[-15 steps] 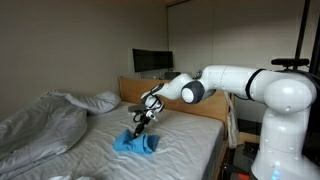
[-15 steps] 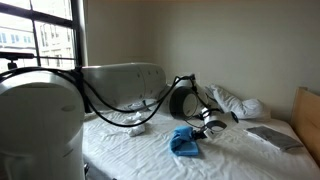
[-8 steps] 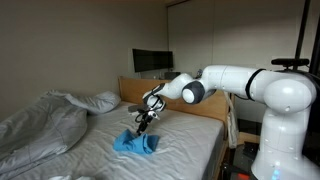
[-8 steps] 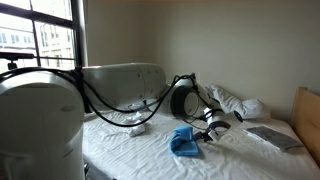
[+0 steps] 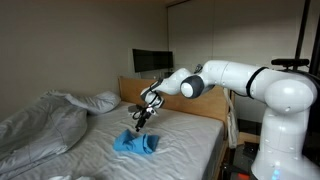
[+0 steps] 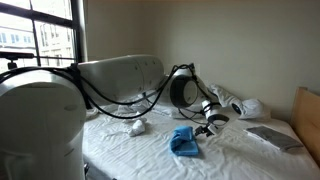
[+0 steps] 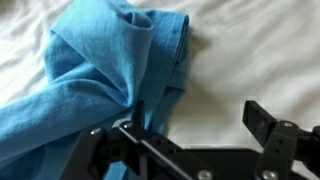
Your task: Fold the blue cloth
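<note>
A small sky-blue cloth (image 5: 137,144) of thin, soft fabric lies bunched in loose, rumpled folds on a wrinkled white bed sheet (image 5: 190,135). Just above it hangs a black two-fingered metal gripper (image 5: 141,117), its jaws spread wide, holding nothing.

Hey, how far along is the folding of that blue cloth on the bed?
Looks done: the blue cloth lies doubled over itself on the bed, its layers overlapping in the wrist view. In hand: nothing; the gripper hovers above it with its fingers open and empty. Left: the fold is rumpled with uneven edges, so it probably needs straightening or another fold to look neat.
</note>
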Tool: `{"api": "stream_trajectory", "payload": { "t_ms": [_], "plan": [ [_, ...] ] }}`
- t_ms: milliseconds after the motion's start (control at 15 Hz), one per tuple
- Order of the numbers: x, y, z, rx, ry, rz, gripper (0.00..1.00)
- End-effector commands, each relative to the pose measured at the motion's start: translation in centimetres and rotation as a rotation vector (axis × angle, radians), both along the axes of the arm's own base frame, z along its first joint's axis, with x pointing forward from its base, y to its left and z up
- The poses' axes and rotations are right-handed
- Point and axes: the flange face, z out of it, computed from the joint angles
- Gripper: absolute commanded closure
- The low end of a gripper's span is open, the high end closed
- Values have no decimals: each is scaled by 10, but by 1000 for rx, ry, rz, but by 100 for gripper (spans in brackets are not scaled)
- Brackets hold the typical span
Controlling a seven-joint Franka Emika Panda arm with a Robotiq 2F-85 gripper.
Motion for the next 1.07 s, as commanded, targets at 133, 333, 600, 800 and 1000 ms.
{"api": "stream_trajectory", "payload": {
  "t_ms": [133, 333, 600, 800, 1000],
  "plan": [
    [-15, 26, 42, -5, 24, -59, 0],
    [-28, 41, 54, 35, 83, -108, 0],
    [-51, 64, 69, 129, 170, -188, 0],
    [-72, 77, 79, 181, 249, -284, 0],
    [-97, 87, 89, 220, 329, -401, 0]
  ]
}}
